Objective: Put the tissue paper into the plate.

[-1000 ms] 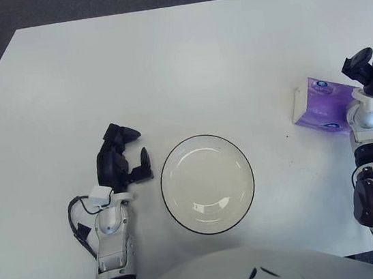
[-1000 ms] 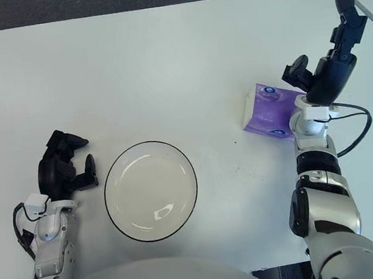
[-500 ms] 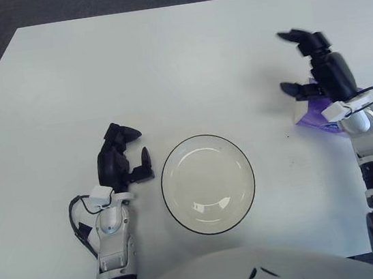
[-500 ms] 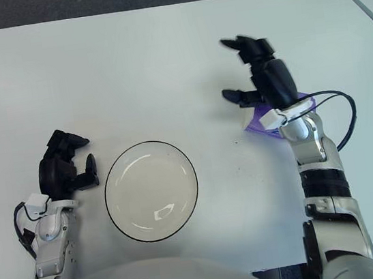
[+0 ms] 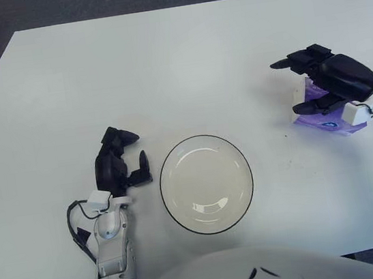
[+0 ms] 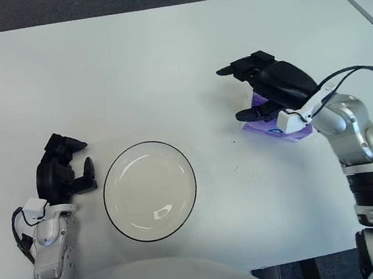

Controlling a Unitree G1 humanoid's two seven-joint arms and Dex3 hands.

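Observation:
A purple tissue pack [image 5: 327, 119] lies on the white table at the right, mostly hidden under my right hand [image 5: 308, 82]. That hand hovers over it palm down, fingers spread toward the left and thumb at the pack's left end, not closed on it. The white plate with a dark rim [image 5: 201, 141] sits near the table's front centre with nothing in it. My left hand [image 5: 122, 162] shows just left of the plate, fingers loosely curled and holding nothing.
The white table [image 5: 163, 67] stretches wide behind the plate and the pack. Its right edge runs close beyond the tissue pack. A black cable [image 6: 353, 73] loops over my right forearm.
My right arm has swung from beside the pack to above it, the hand turning palm down over the pack. The left hand and plate stay put.

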